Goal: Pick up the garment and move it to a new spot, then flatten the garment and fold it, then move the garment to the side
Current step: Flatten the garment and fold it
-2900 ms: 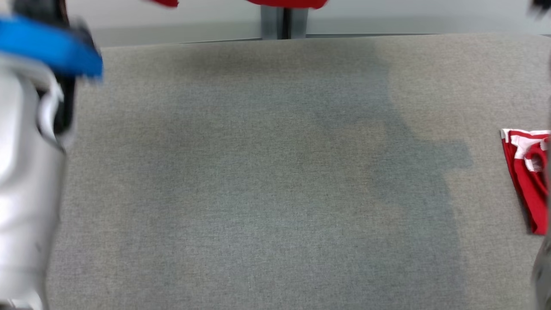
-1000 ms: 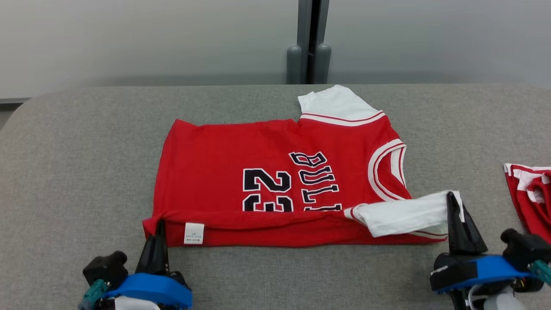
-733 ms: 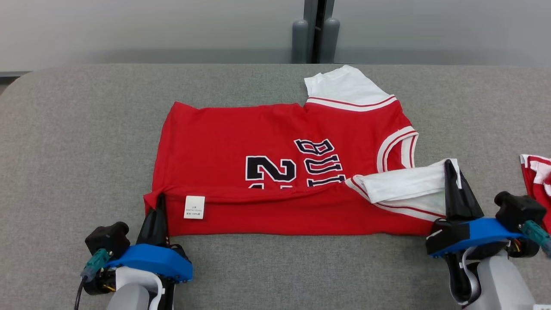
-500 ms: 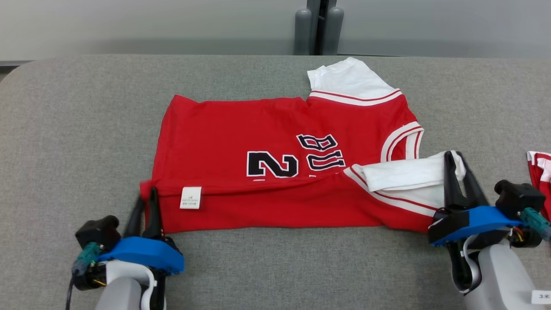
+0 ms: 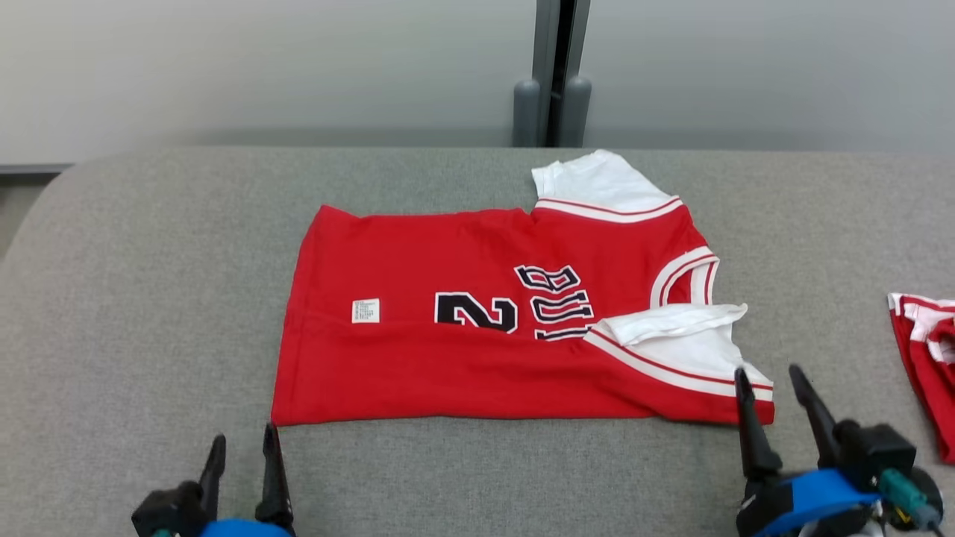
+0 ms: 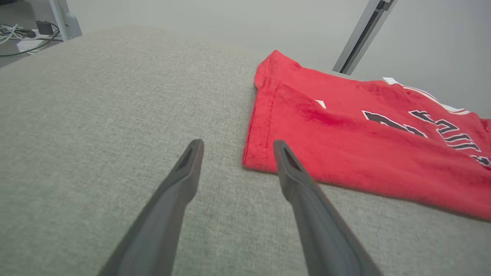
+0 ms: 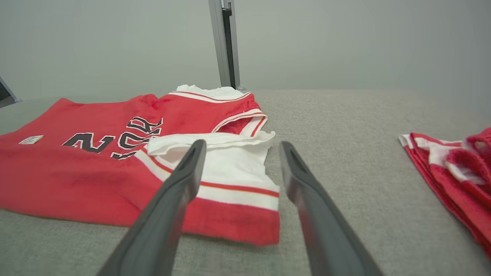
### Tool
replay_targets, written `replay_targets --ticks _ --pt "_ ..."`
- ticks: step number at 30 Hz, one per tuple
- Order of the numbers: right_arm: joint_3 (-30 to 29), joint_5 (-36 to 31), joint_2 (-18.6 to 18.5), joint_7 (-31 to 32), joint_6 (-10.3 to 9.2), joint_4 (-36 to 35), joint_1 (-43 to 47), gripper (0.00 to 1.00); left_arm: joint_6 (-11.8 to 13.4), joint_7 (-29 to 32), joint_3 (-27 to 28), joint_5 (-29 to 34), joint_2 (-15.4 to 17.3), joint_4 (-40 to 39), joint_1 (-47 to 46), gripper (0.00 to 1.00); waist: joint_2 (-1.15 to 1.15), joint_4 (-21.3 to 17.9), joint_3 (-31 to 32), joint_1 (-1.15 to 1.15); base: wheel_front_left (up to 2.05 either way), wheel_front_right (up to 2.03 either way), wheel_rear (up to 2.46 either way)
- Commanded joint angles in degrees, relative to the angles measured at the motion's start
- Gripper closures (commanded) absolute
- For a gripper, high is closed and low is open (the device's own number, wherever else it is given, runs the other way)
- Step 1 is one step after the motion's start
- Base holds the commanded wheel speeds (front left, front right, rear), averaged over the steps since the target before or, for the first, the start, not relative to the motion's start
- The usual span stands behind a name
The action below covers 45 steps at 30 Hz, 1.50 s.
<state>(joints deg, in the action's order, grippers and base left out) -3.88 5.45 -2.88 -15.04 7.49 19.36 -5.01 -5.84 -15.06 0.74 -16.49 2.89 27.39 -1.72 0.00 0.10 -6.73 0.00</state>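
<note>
Grey table [image 5: 149, 298], jersey [image 5: 462, 365] just beyond both jaws

The shirt [image 5: 477, 373] is lying across the middle of the table [image 5: 149, 298], with its near part lying folded over on top of the rest. The left gripper [image 5: 244, 435] is sitting just before the shirt's near left corner, the right gripper [image 5: 767, 370] at its near right corner. Another garment [image 5: 925, 358] is lying well to the right. A post [image 5: 552, 74] is standing behind the table.
</note>
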Motion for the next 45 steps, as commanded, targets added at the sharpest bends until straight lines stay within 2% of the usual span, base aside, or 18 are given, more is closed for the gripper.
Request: replay_targets --ticks 1,8,18,28,36,40,41,42,43,45 --pt "0.6 -0.6 -0.1 -0.2 0.00 -0.2 1.4 0.00 0.4 -0.1 -0.4 0.4 0.0 -0.5 0.8 0.00 0.00 -0.6 1.3 0.00 0.00 0.00 0.00" --pt "2.2 -0.5 -0.1 -0.2 0.00 0.7 7.0 0.00 1.2 -0.1 -2.6 1.5 0.0 -1.1 5.9 0.00 0.00 -0.6 6.0 0.00 0.00 0.00 0.00" --pt "3.2 0.8 -0.1 -0.2 0.00 1.4 9.8 0.00 1.6 -0.1 -4.0 0.6 0.0 -1.3 7.7 0.00 0.00 -0.1 7.1 0.00 0.00 0.00 0.00" --pt "2.9 1.3 -0.1 -0.2 0.00 0.4 5.1 0.00 0.4 -0.1 -3.0 -0.9 0.0 1.9 0.4 0.00 0.00 -0.4 2.1 0.00 0.00 0.00 0.00" --pt "2.8 2.1 -0.1 -0.2 0.00 -1.0 0.3 0.00 -0.8 -0.1 -0.7 -1.7 0.0 10.3 -9.6 0.00 0.00 -1.4 -4.0 0.00 0.00 0.00 0.00" --pt "2.0 2.8 -0.1 -0.2 0.00 -1.6 -1.4 0.00 -1.3 0.0 -1.5 -1.1 0.0 15.2 -12.3 0.00 0.00 -2.1 -5.8 0.00 0.00 0.00 0.00" --pt "1.6 3.1 -0.1 -0.2 0.00 -1.7 -1.8 0.00 -1.4 0.2 -1.8 -1.4 0.0 16.7 -12.7 0.05 0.00 -2.2 -6.1 0.00 0.00 0.00 0.00" --pt "1.1 3.5 -0.1 -0.2 0.00 -1.7 -2.1 0.00 -1.5 0.3 -2.1 -1.6 0.0 17.9 -12.9 0.54 0.00 -2.3 -6.3 0.00 0.00 0.00 0.00" --pt "0.8 3.9 -0.1 -0.2 0.00 -1.6 -2.4 0.00 -1.6 0.4 -2.5 -1.7 -0.1 19.1 -13.0 0.98 0.00 -2.4 -6.5 0.00 0.00 0.00 0.00" --pt "0.2 4.9 -0.1 -0.2 0.00 -0.3 -3.0 0.00 -1.8 0.5 -3.1 -2.3 -0.3 20.9 -13.3 1.00 0.00 -2.4 -6.8 0.00 0.00 0.00 0.00"
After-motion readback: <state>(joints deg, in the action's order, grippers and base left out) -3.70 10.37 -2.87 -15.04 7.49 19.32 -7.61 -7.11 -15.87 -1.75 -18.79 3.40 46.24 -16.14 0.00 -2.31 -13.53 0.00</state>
